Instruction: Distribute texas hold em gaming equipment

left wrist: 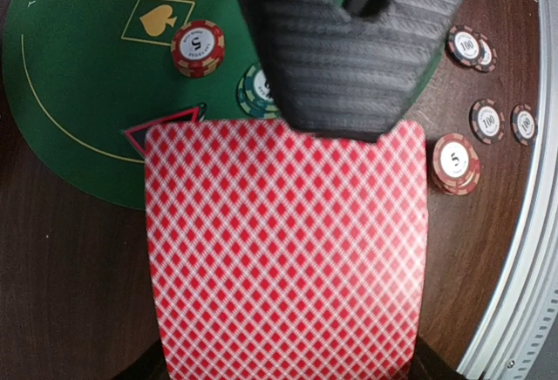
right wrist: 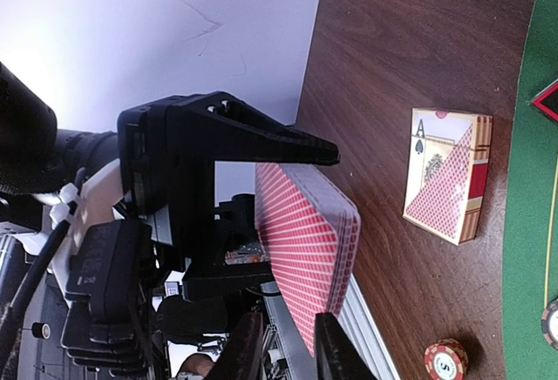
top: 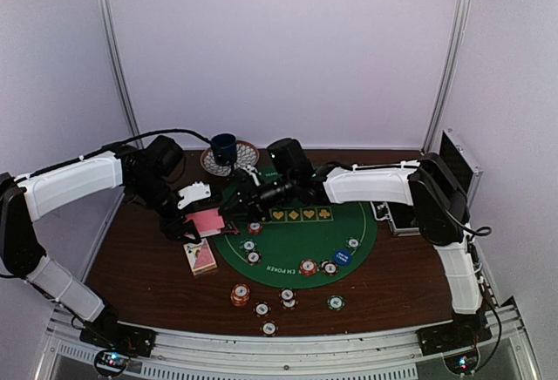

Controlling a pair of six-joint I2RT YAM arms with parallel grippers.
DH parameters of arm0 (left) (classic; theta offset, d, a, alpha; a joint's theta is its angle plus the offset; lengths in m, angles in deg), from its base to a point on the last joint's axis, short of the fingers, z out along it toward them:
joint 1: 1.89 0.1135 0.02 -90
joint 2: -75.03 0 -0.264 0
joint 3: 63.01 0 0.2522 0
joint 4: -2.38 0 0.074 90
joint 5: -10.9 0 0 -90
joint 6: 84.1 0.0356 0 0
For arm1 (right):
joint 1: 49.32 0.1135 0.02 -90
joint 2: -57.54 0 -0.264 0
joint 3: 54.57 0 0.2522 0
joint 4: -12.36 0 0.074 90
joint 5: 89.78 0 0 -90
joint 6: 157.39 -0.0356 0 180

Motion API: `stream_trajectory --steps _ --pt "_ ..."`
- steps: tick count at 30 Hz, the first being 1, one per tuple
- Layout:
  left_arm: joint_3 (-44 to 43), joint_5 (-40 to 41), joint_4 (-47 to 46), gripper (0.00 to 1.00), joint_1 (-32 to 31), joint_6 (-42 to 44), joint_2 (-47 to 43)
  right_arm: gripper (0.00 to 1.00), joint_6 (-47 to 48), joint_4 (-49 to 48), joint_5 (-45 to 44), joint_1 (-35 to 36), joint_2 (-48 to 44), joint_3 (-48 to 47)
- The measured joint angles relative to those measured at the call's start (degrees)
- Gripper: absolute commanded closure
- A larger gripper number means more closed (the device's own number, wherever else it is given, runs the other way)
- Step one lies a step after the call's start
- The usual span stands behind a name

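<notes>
Clenched on pink-backed deck (left wrist: 288, 249) w/ L gripper (top: 193, 220); deck lifted off the table, back up, sticking out ahead of the fingers. At deck's far edge, right in front of the hand: R gripper (right wrist: 292, 352), tips narrowly parted astride that edge; can't tell if pinching a card or only touching. No free room straight ahead bc of that. Below deck's far-left corner: red-rimmed black triangle (left wrist: 161, 129), partly covered in L wrist view, on edge of green mat (left wrist: 70, 84). Just past it, ahead-left: red chip stack (left wrist: 198, 47) marked 5, on the mat; green chip stack (left wrist: 253, 92) beside it, half hidden by R gripper. To the hand's right, on bare wood: second red 5 stack (left wrist: 455, 164) nr deck's corner, then dark-edged 100 chips (left wrist: 486, 120) scattered twd metal table rim (left wrist: 523, 249); rim close on that side, little margin. To the hand's left, lower down: bare brown wood, open. Card box (right wrist: 446, 175) flat on the wood on rim side of the hand, nr mat's edge, apart from deck, ace face up. Farther out ahead, on the mat: blue button (top: 342, 257) w/ more chips around it. Farthest, beyond both hands: dark blue mug (top: 223, 147) by patterned plate (top: 244, 160), nr back wall (top: 279, 49).
</notes>
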Motion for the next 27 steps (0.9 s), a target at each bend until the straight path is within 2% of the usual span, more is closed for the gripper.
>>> stream_trajectory --steps 9,13,22,27 --pt "0.00 0.00 0.09 0.91 0.00 0.00 0.00 0.59 5.07 6.67 -0.13 -0.55 0.00 0.00" --pt "-0.02 0.02 0.24 0.91 0.00 0.00 0.00 0.56 6.40 8.20 -0.50 -1.09 0.00 0.00" --pt "-0.02 0.02 0.42 0.91 0.00 0.00 0.00 0.57 4.22 5.07 -0.17 -0.59 0.00 0.00" --pt "-0.02 0.02 0.44 0.91 0.00 0.00 0.00 0.63 2.43 2.67 0.33 0.50 0.02 0.00"
